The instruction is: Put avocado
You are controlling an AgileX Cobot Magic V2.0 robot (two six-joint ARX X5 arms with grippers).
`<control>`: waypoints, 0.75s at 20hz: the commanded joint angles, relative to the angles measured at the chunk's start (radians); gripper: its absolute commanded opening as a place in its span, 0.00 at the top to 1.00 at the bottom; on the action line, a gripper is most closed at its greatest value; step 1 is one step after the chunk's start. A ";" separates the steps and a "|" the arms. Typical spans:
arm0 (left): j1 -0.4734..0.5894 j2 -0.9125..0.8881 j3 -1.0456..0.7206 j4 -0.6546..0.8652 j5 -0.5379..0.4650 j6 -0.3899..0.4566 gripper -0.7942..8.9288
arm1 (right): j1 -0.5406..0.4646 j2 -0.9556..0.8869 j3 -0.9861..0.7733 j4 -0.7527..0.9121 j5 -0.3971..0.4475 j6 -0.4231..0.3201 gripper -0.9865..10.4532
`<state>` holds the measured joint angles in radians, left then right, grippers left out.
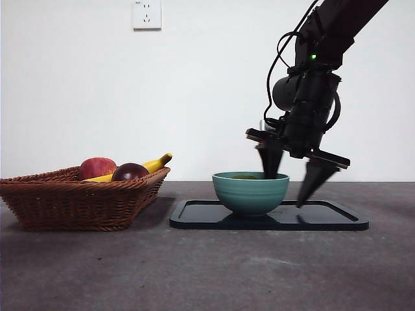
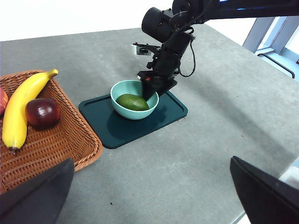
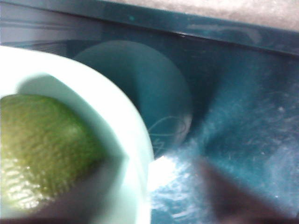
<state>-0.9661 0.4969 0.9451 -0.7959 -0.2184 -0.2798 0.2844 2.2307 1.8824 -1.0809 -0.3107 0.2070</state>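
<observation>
The avocado, dark green and bumpy, lies inside the teal bowl on the dark tray. In the front view only its top shows over the rim. My right gripper is open and straddles the bowl's right rim, one jaw inside by the avocado and the other outside over the tray. It holds nothing. The right wrist view shows the avocado close up beside the bowl's rim. My left gripper is open and empty, high above the table's near side.
A wicker basket stands left of the tray. It holds a banana, a red apple and a dark maroon fruit. Bare grey table surrounds the tray.
</observation>
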 commanded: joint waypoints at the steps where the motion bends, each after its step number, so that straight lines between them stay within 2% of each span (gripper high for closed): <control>1: -0.010 0.003 0.011 0.011 -0.003 -0.002 0.31 | -0.013 0.024 0.063 -0.037 0.002 -0.019 0.46; 3: -0.010 0.003 0.011 0.011 -0.003 -0.002 0.31 | -0.039 0.023 0.159 -0.137 0.033 -0.042 0.46; 5: -0.010 0.003 0.011 0.011 -0.003 -0.002 0.31 | -0.053 0.003 0.260 -0.242 0.134 -0.077 0.46; 8: -0.010 0.003 0.011 0.011 -0.003 -0.001 0.31 | -0.045 -0.137 0.262 -0.312 0.251 -0.078 0.46; 10: -0.010 0.003 0.011 0.011 -0.003 -0.001 0.31 | -0.018 -0.305 0.191 -0.330 0.356 -0.078 0.46; 15: -0.010 0.003 0.011 0.011 -0.003 0.003 0.31 | 0.055 -0.719 -0.181 -0.226 0.364 -0.078 0.46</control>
<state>-0.9661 0.4969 0.9451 -0.7959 -0.2184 -0.2798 0.3317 1.5265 1.7077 -1.3258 0.0502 0.1352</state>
